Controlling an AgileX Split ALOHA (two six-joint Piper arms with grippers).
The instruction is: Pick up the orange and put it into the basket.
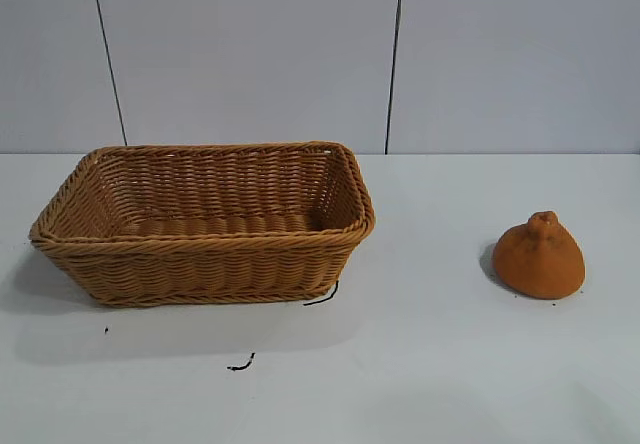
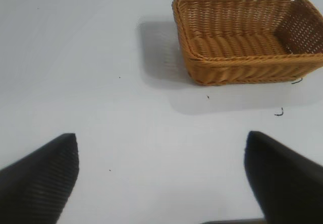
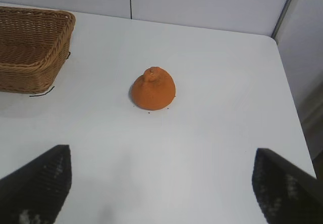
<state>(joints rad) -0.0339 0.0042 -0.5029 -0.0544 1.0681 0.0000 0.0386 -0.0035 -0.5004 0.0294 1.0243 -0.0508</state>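
Ahead of right claw [image 3: 161, 183] (spread wide) | orange [image 3: 153, 89], apart

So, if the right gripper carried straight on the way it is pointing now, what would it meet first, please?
Most likely the orange: it sits centred ahead of the open right gripper on the table, nothing between, though depth is hard to judge.

A white table [image 1: 450, 364] fills the foreground, its surface matte and evenly lit (soft shadows only). Behind it stands a pale grey panelled wall [image 1: 250, 54], divided by thin dark vertical seams [image 1: 396, 54]. Small dark specks [image 1: 241, 365] dot the tabletop.
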